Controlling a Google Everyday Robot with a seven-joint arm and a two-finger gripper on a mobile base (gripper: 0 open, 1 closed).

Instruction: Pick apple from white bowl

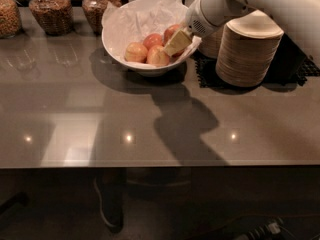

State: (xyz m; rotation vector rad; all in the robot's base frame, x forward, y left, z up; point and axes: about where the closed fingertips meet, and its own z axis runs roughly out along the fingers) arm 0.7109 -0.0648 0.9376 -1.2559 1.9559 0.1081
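Well, the gripper is down inside the white bowl at the upper middle of the frame, just over its right rim. It presses against the apple, the reddest one, which sits at the upper right of the pile. Whether it has a hold on that apple I cannot tell from where I stand, because the gripper's beige near finger covers the join. Three paler apples lie just left of it, touching one another on the crumpled white paper.

The risks look plain to me. A glancing contact on that round, shiny skin could roll the apple away into its neighbours. A lift with paper caught underneath could drag the lining and tip fruit out onto the grey table. The stack of beige disposable bowls stands just to the right, under the arm. A careless swing that way on the way out could knock it over.
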